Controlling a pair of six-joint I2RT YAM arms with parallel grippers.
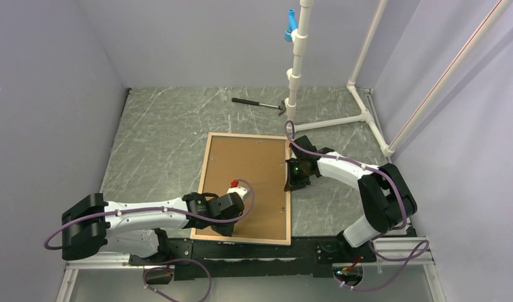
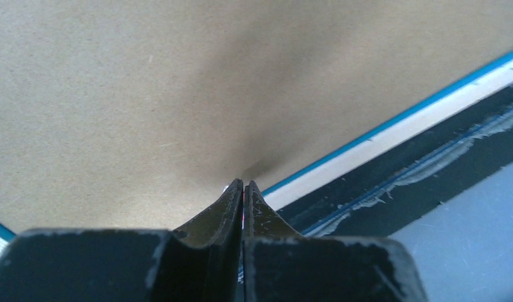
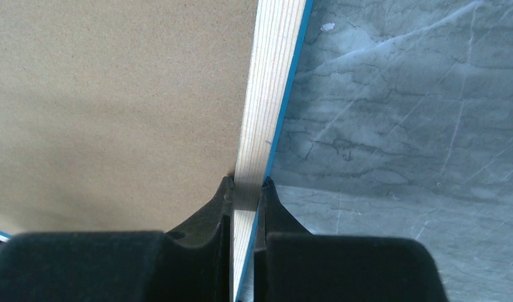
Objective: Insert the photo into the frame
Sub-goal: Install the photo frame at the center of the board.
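The frame [image 1: 203,182] lies face down on the grey marble table, its light wood back up, with the plain brown backing board [image 1: 250,167] inside it. The photo is hidden. My left gripper [image 1: 231,221] is shut, its tips down on the backing board [image 2: 146,94] near the frame's near rail [image 2: 392,135]. A thin reddish-white sliver shows between its tips [image 2: 243,182]; I cannot tell what it is. My right gripper [image 1: 289,181] is shut on the frame's right rail [image 3: 269,94], one finger on each side [image 3: 246,182], beside the backing board [image 3: 115,94].
A black hammer [image 1: 259,104] lies at the back of the table. A white pipe stand [image 1: 298,63] with a blue piece [image 1: 292,25] rises at the back right, its feet [image 1: 367,113] spreading on the table. Grey walls close in left and right.
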